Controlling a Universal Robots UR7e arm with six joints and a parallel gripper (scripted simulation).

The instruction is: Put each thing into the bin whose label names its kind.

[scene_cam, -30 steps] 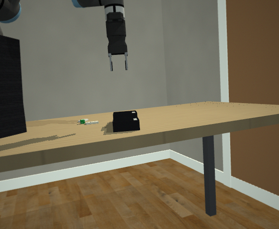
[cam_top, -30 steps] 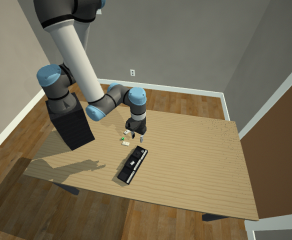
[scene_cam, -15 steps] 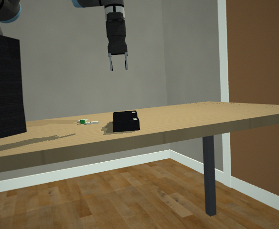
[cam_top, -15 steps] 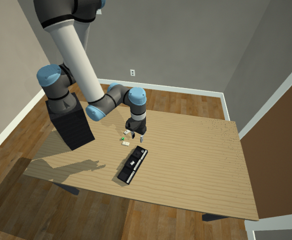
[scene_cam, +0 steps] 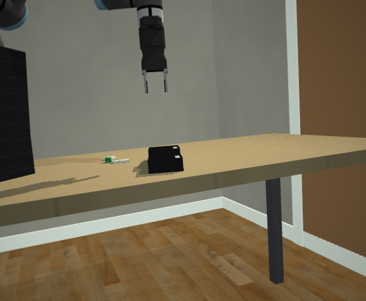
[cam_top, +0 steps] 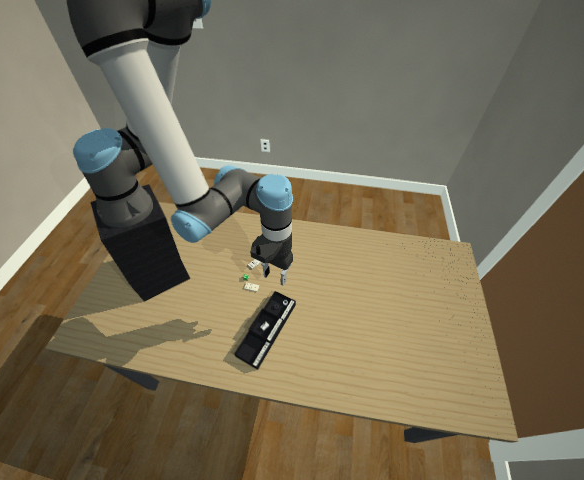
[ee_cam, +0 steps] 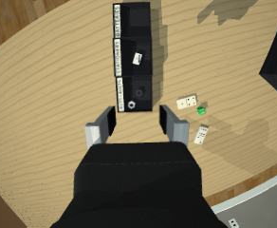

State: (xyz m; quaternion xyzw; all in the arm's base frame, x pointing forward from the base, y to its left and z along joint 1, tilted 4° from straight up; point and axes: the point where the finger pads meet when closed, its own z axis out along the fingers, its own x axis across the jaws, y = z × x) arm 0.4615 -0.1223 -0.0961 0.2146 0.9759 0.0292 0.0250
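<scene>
My gripper (cam_top: 274, 277) (scene_cam: 156, 91) (ee_cam: 137, 114) is open and empty, high above the table. Three joined black bins stand in a row: BATTERIES (ee_cam: 140, 18), empty; STATIONERY (ee_cam: 145, 45), holding a small white piece (ee_cam: 137, 58) (cam_top: 264, 325) with dark marks; and one whose label seems to read NUTS+BOLTS (ee_cam: 147, 101), holding a light nut (ee_cam: 131, 104) (cam_top: 285, 302) and a dark round thing (ee_cam: 138, 92). On the table lie a domino (cam_top: 251, 287) (ee_cam: 186, 102), a green die (cam_top: 245, 277) (scene_cam: 108, 159) (ee_cam: 201, 110) and another domino (cam_top: 253, 264) (ee_cam: 201, 135).
The wooden table (cam_top: 375, 320) (scene_cam: 228, 158) bears everything. The black robot pedestal (cam_top: 145, 263) (scene_cam: 6, 116) stands on the robot's side of the dominoes. The die lies close beside the first domino.
</scene>
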